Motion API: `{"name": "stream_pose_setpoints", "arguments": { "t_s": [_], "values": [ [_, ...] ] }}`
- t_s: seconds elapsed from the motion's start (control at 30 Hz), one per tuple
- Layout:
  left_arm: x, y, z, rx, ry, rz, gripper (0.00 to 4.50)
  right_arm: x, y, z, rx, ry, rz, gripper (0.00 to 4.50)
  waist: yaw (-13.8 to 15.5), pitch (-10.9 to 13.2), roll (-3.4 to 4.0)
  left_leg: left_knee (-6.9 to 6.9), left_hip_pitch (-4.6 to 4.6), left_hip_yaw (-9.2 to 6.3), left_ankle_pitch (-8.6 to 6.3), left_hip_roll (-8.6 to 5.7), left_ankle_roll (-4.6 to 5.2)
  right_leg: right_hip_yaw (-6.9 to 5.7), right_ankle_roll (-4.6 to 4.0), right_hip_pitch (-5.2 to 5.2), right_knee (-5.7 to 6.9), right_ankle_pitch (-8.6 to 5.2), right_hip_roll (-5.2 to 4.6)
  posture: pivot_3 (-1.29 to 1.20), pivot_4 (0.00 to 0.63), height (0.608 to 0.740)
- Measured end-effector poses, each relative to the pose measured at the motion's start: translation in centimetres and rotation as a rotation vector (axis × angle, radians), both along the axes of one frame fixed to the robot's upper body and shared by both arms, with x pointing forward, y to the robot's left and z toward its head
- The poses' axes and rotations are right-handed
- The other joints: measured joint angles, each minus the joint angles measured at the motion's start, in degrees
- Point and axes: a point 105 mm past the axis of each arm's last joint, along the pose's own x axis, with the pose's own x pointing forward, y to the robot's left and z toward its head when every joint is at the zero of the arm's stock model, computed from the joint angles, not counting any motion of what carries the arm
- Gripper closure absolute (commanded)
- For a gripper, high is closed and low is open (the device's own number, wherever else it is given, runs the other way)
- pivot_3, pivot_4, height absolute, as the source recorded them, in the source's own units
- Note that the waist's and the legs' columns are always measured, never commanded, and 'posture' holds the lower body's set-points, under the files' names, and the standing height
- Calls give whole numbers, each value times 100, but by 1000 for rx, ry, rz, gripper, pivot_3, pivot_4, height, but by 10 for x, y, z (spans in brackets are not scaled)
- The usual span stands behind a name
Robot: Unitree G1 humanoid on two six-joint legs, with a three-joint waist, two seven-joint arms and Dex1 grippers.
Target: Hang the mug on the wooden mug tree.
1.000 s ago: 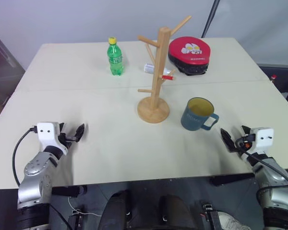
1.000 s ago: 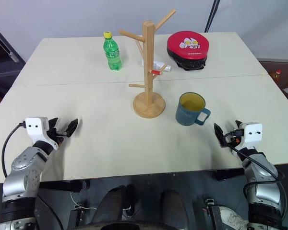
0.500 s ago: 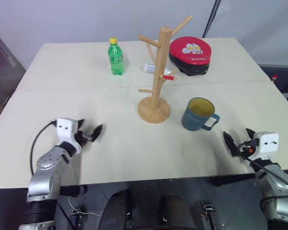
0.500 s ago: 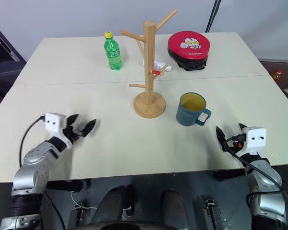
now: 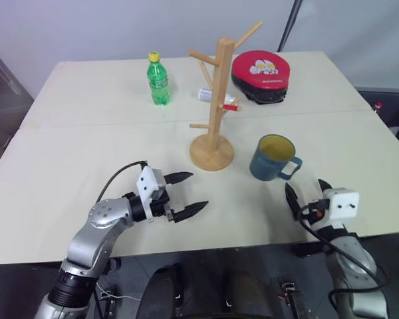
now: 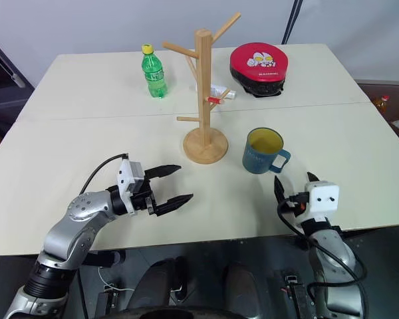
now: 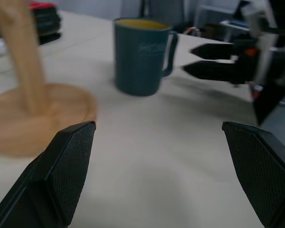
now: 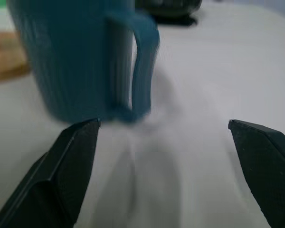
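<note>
The dark teal mug (image 5: 274,158) with a yellow inside stands upright on the table, its handle (image 8: 142,66) turned toward my right gripper. The wooden mug tree (image 5: 216,100) stands just left of the mug on its round base (image 7: 38,109), with nothing on its pegs. My left gripper (image 5: 196,191) is open and empty. It hovers low over the table left of the tree's base and points to the right at the mug (image 7: 140,57). My right gripper (image 5: 306,189) is open and empty near the front edge, pointing at the mug (image 8: 76,57) a short way in front of its handle.
A green plastic bottle (image 5: 159,80) stands at the back left. A red round case (image 5: 261,73) lies at the back right. A small white tube (image 5: 209,95) lies behind the tree. The table's front edge (image 5: 239,240) runs just under both arms.
My left arm swung far to the right from the table's left edge, and its gripper turned to point right. My right gripper shifted left, closer to the mug. Mug and tree have not moved.
</note>
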Motion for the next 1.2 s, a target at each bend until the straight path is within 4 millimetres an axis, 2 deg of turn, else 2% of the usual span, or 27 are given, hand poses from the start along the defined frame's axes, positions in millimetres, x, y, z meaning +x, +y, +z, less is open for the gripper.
{"name": "stream_pose_setpoints", "arguments": {
  "t_s": [0.37, 0.87, 1.0, 1.07, 1.1, 1.17, 1.2],
  "values": [
    [-10, -4, 4, -1, -22, -43, 0, 16, -7, -5, -20, -1, -50, 37, 3, 0, 0, 11, -18, 0, 12, 0, 18, -2, 2, -12, 9, 1, 12, 0, 150, 740],
    [-9, -4, 4, 0, -27, -36, 0, 34, -10, -11, -19, 7, -73, 37, 5, 0, 0, 21, -18, -1, 14, 4, 22, -1, 19, -10, 17, 10, 38, 0, 150, 740],
    [-9, -3, 4, -1, -26, -33, 0, 36, -5, -10, -15, -1, -45, 1838, 7, 0, 0, 22, -18, 0, 14, 4, 22, -1, 24, -9, 17, 13, 40, 0, 150, 740],
    [-10, -3, 2, -1, -20, -29, 0, 37, -1, -9, -9, -4, -23, 2989, 7, 0, 0, 22, -18, 0, 14, 4, 22, -1, 24, -9, 17, 13, 41, 0, 150, 740],
    [-10, -3, 2, -1, -18, -28, 0, 37, 0, -10, -6, -3, -14, 3363, 6, 0, 0, 23, -18, 0, 14, 4, 22, -1, 24, -9, 18, 13, 42, 0, 150, 740],
    [-10, -2, 1, -1, -15, -25, 0, 37, 4, -10, 0, -2, 5, 4453, 6, 0, 0, 23, -18, 0, 14, 4, 22, -1, 25, -9, 18, 13, 42, 0, 150, 740],
    [-10, -2, 1, 0, -14, -24, 0, 37, 5, -10, 1, -2, 17, 4453, 6, 0, 0, 23, -18, 0, 14, 4, 22, -1, 25, -9, 18, 13, 42, 0, 150, 740]
  ]
}}
